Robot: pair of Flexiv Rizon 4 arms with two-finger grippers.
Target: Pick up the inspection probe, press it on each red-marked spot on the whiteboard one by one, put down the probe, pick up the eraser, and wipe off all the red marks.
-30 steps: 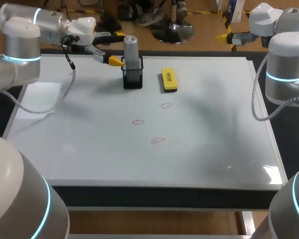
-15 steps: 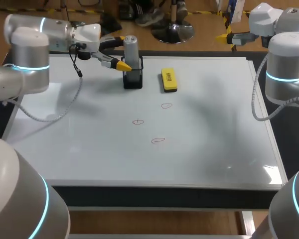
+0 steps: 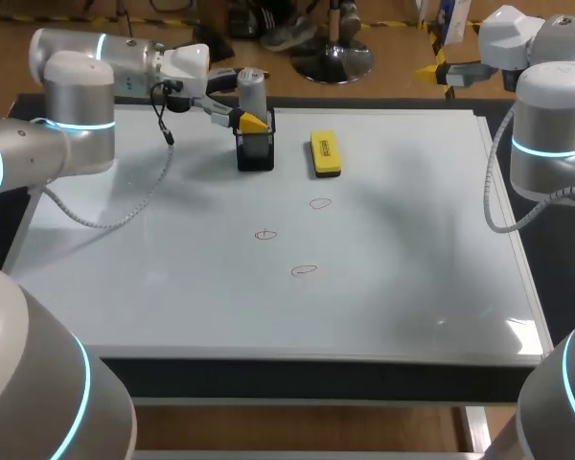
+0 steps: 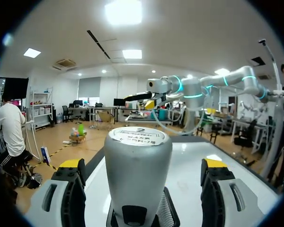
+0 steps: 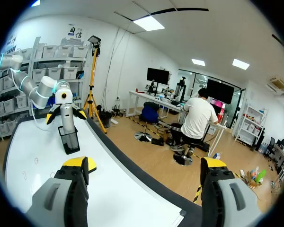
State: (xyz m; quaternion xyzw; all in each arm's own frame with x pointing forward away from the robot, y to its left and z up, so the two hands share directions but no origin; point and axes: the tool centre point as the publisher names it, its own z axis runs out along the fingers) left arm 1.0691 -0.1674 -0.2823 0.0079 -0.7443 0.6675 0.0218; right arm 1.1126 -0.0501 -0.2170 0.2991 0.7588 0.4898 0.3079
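Three red marks [image 3: 305, 270] lie unwiped on the whiteboard [image 3: 412, 287], the eraser [image 3: 325, 153] untouched beyond them. Farther back the probe [image 3: 252, 94] stands in its holder [image 3: 256, 151], the left claw [image 4: 142, 163] spread wide around it, not gripping; the right claw [image 5: 146, 163] gapes empty. Every step remains.

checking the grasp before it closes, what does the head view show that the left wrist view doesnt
Only the head view: the three red marks and the yellow eraser. Only the left wrist view: a gap between the probe and each finger of the left claw, so the claw is open. Both: the probe standing upright in its black holder, between those fingers.
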